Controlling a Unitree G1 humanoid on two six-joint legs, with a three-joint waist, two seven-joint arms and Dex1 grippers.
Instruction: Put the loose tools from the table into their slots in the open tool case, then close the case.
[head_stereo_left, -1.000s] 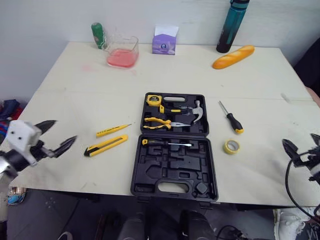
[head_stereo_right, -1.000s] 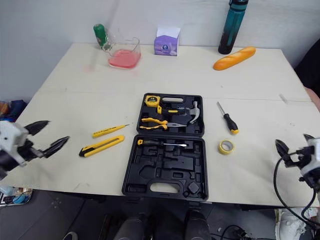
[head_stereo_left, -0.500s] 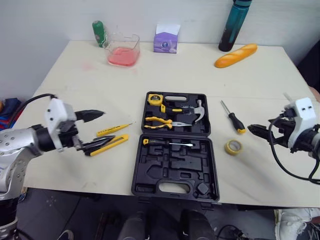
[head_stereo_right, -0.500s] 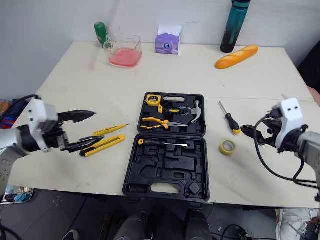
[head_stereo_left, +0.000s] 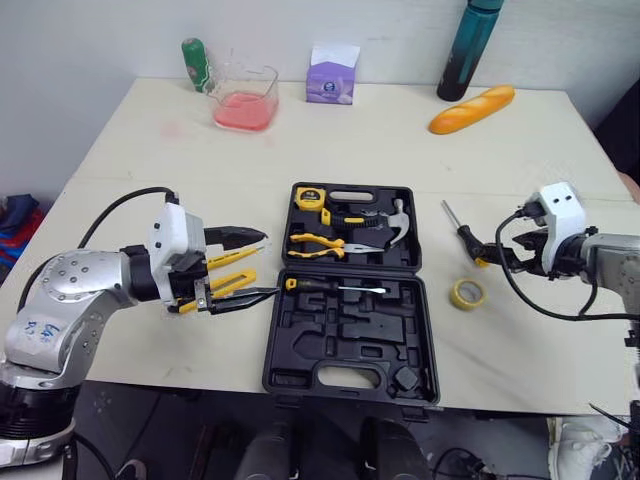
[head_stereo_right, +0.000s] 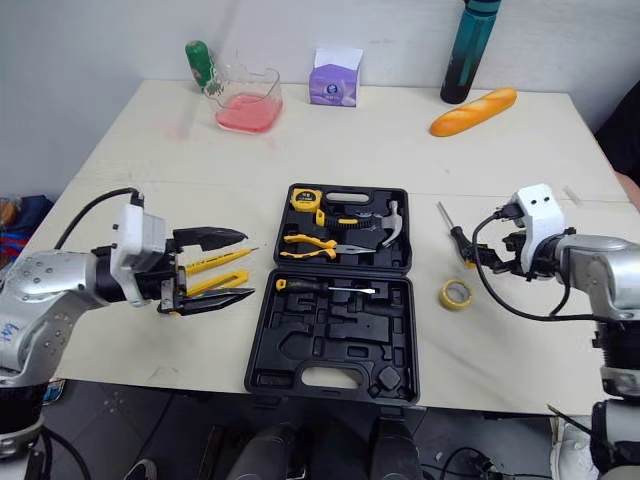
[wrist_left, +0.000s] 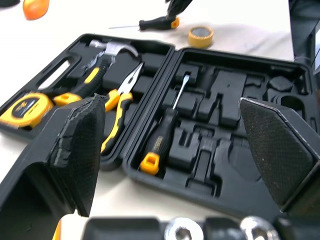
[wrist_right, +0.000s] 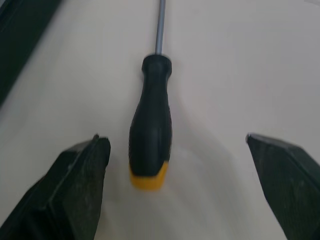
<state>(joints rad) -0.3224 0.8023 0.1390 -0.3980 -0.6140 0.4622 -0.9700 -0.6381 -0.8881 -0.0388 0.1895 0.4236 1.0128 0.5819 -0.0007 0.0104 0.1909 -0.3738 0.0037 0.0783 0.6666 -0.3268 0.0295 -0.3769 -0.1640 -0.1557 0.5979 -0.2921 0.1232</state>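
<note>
The black tool case (head_stereo_left: 350, 352) lies open mid-table. Its far half holds a tape measure (head_stereo_left: 308, 198), pliers and a hammer (head_stereo_left: 392, 222); its near half holds one screwdriver (head_stereo_left: 330, 287). Left of it lie a yellow utility knife (head_stereo_left: 228, 284) and a thin yellow tool (head_stereo_left: 233, 256). My left gripper (head_stereo_left: 270, 264) hovers open over them, fingers pointing at the case. Right of the case lie a black-and-yellow screwdriver (wrist_right: 150, 135) and a yellow tape roll (head_stereo_left: 463, 293). My right gripper (wrist_right: 176, 140) is open, its fingers (wrist_right: 82, 185) either side of the screwdriver's handle end.
Along the table's far edge stand a green can (head_stereo_left: 196, 65), a clear container of pink liquid (head_stereo_left: 243, 100), a purple tissue box (head_stereo_left: 331, 75), a teal bottle (head_stereo_left: 462, 50) and a bread loaf (head_stereo_left: 472, 110). Bare tabletop (head_stereo_left: 400, 150) lies between them and the case.
Both arms came inward from the table's edges. The left gripper moved right over the yellow tools; the right gripper moved left and farther in, up to the loose screwdriver's handle.
</note>
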